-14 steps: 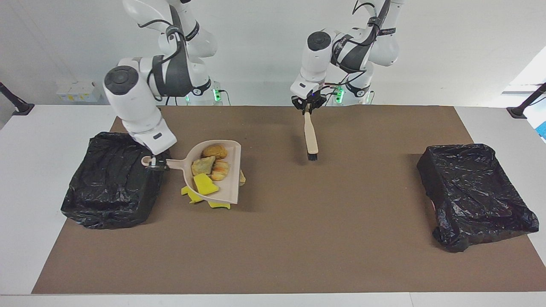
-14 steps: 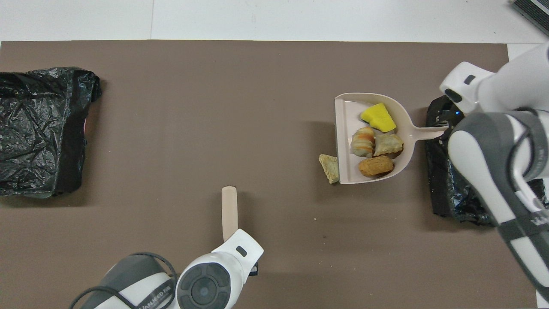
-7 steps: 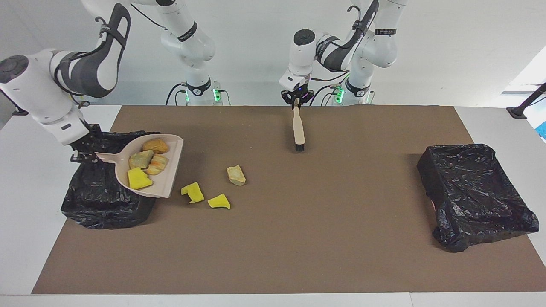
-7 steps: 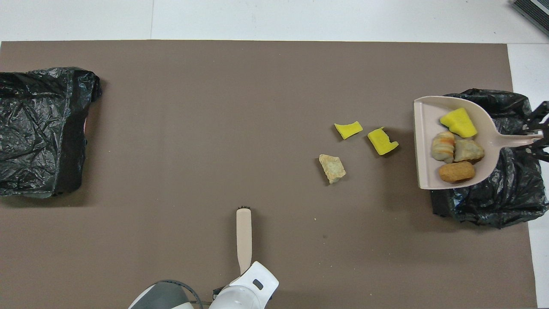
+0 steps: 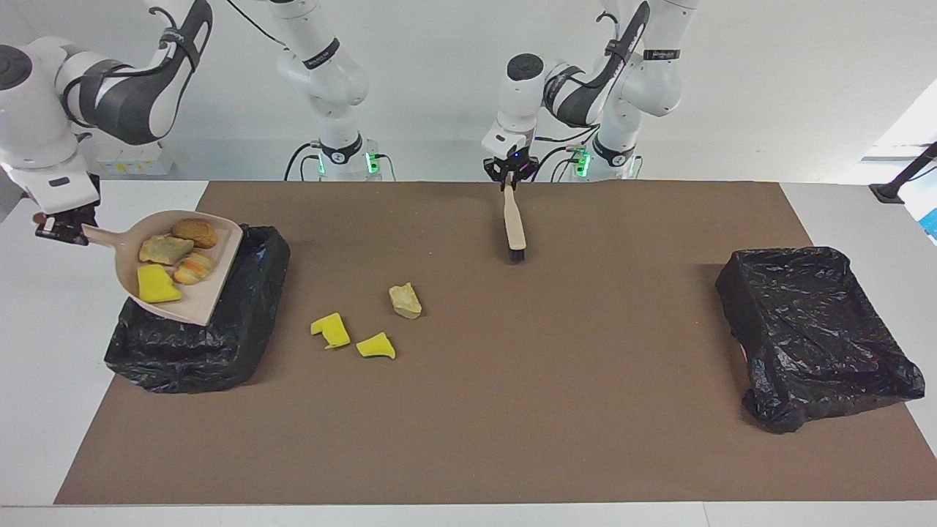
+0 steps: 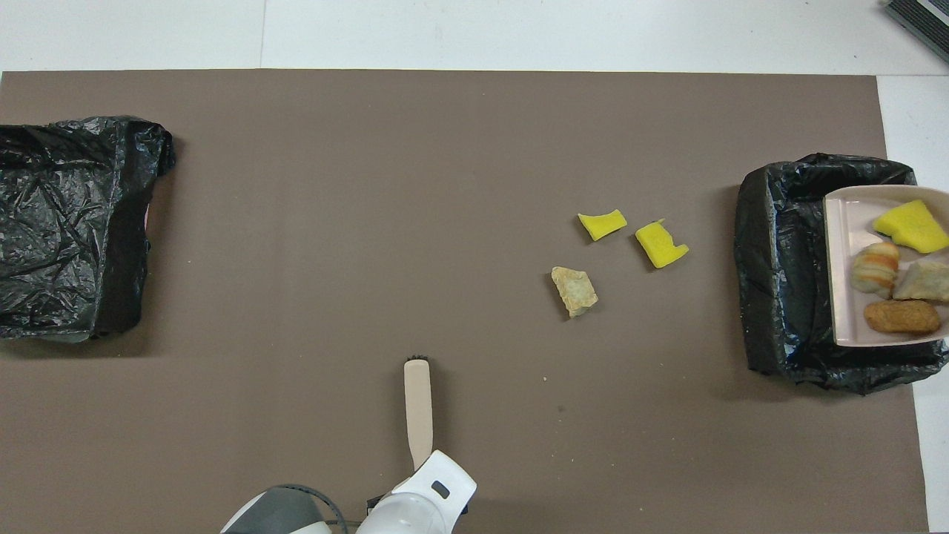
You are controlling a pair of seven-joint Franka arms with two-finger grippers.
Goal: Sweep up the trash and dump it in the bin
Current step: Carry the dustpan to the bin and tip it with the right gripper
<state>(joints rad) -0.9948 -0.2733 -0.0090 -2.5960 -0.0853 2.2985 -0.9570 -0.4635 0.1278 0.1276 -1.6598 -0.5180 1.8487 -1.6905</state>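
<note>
My right gripper (image 5: 62,228) is shut on the handle of the beige dustpan (image 5: 219,274), which hangs over the black-lined bin (image 5: 219,351) at the right arm's end of the table. Several pieces of trash lie in the pan: a yellow sponge piece (image 5: 156,285) and brown bread-like chunks (image 6: 901,317). On the mat beside the bin lie two yellow scraps (image 5: 331,329) (image 5: 376,345) and a tan chunk (image 5: 405,301). My left gripper (image 5: 508,179) is shut on the handle of the beige brush (image 5: 514,223), whose bristles point down at the mat near the robots' edge.
A second black-lined bin (image 5: 812,329) stands at the left arm's end of the table. The brown mat (image 5: 512,410) covers most of the white table. A few tiny crumbs (image 6: 545,380) dot the mat beside the brush.
The right arm lifted the loaded dustpan off the mat and carried it over the bin, leaving three scraps on the mat. The left gripper drew the brush slightly back toward the robots.
</note>
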